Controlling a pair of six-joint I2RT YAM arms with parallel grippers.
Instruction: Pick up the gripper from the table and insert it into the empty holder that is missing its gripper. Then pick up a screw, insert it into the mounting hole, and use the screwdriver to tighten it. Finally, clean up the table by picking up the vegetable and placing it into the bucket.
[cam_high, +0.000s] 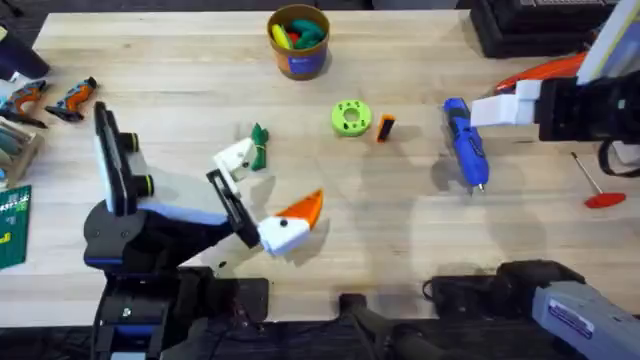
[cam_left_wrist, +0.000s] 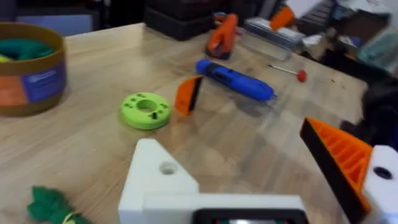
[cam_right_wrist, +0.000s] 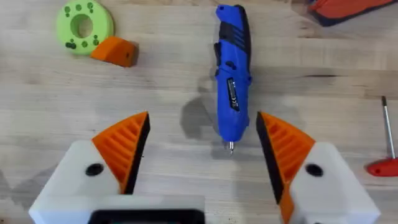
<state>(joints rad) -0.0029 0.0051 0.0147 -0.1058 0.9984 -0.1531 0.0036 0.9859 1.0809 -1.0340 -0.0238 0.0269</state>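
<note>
Tabletop (cam_high: 180, 60) with green ring (cam_high: 350, 117) beside orange block, screwdriver (cam_high: 465, 143) nearby.

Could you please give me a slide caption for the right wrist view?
Right gripper open above the blue screwdriver, with the orange block beside the green ring.

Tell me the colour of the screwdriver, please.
Blue with black details; the screwdriver shows best in the right wrist view.
</note>
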